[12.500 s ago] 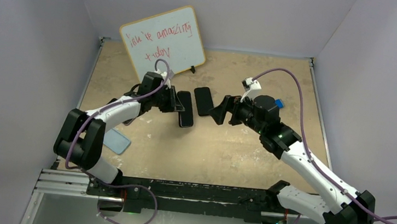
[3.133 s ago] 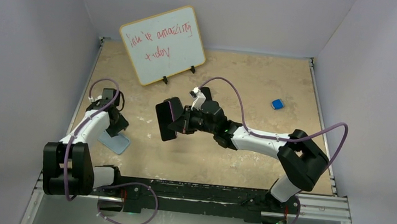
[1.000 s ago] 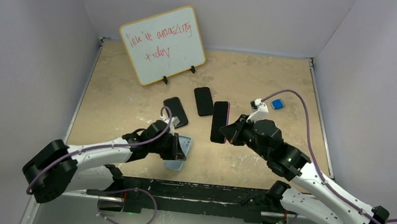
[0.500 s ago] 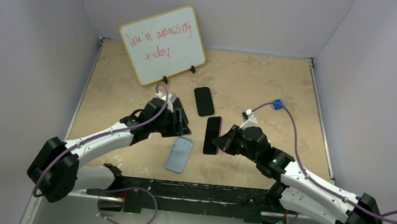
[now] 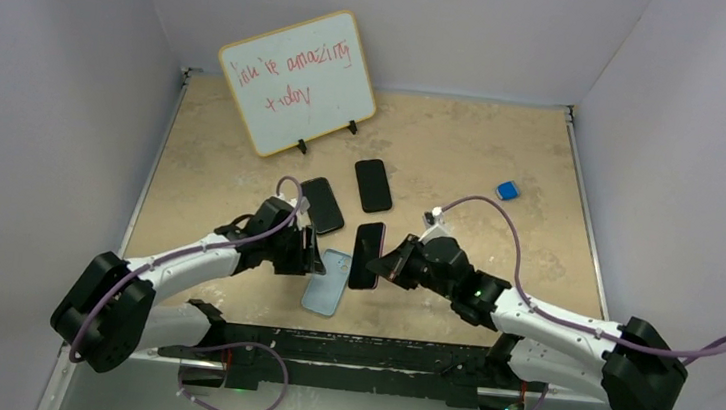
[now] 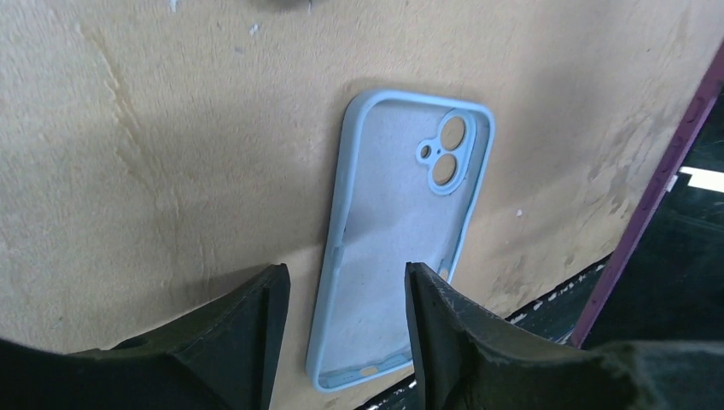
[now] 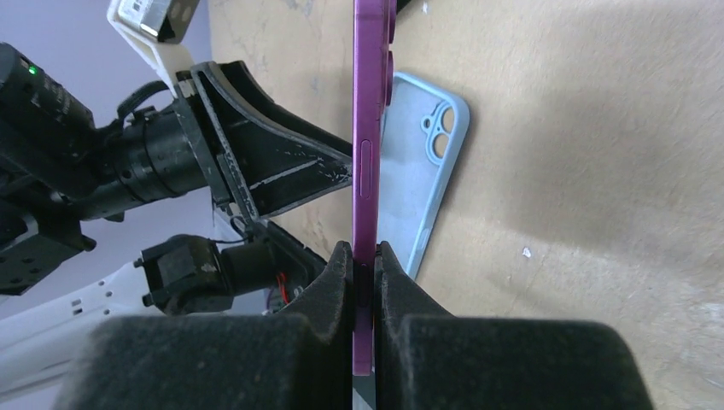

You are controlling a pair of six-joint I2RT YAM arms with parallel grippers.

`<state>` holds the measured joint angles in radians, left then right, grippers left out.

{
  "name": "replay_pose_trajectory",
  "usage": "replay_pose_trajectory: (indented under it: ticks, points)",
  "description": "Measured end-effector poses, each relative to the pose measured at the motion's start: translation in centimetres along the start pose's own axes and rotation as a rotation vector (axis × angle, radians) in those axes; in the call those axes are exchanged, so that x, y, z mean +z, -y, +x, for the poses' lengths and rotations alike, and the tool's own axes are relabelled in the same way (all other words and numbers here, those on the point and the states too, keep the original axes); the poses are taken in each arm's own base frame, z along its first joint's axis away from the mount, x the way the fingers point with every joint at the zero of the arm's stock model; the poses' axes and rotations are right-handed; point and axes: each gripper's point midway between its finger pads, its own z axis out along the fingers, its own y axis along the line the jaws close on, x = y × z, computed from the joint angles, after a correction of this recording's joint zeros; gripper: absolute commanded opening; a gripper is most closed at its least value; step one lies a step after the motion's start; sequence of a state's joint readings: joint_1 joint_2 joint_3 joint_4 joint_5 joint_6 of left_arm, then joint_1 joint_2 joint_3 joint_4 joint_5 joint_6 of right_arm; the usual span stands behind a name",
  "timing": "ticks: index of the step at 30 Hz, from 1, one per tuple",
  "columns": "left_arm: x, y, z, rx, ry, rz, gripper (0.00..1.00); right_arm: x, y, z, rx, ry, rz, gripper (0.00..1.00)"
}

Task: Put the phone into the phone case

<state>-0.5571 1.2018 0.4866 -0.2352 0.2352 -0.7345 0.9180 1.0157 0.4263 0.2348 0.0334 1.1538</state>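
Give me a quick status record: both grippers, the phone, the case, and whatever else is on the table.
left gripper: open over one end of the case, holding nothing
right gripper: shut on the purple phone
purple phone: held by one long edge alongside the case, not yet in it
case: light blue, lying flat, hollow side up, empty
other items: nearer black phone, farther black phone, whiteboard, small blue object
task state: phone not seated
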Motion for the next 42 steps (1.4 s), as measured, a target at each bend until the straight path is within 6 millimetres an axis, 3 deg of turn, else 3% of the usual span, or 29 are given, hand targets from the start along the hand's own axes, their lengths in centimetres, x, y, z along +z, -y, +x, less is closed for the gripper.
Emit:
replay_pose_trajectory:
  ticks: [4, 8, 13, 18, 29, 42]
  points:
    - [0.2, -0.2, 1.2, -0.003, -0.036, 0.025, 0.52, 0.7, 0.2, 1.8, 0.001, -0.045, 0.007, 0.0]
    - [0.5, 1.0, 2.3, -0.033, -0.059, 0.13, 0.49, 1.1, 0.0, 2.9, -0.003, -0.073, 0.002, 0.0]
    - [0.6, 2.7, 4.4, -0.118, -0.096, 0.291, 0.47, 1.6, 0.2, 3.4, -0.005, -0.083, 0.008, 0.0]
    - [0.4, 3.5, 6.0, -0.164, -0.141, 0.335, 0.48, 2.2, 1.0, 3.8, -0.014, -0.092, 0.032, 0.0]
    - [-1.2, 2.9, 2.6, -0.112, 0.049, 0.237, 0.54, 3.1, 2.7, 5.7, -0.118, -0.191, 0.072, 0.0]
    - [0.1, 1.6, 2.9, -0.095, 0.033, 0.186, 0.52, 4.4, 3.0, 7.6, -0.133, -0.291, 0.056, 0.0]
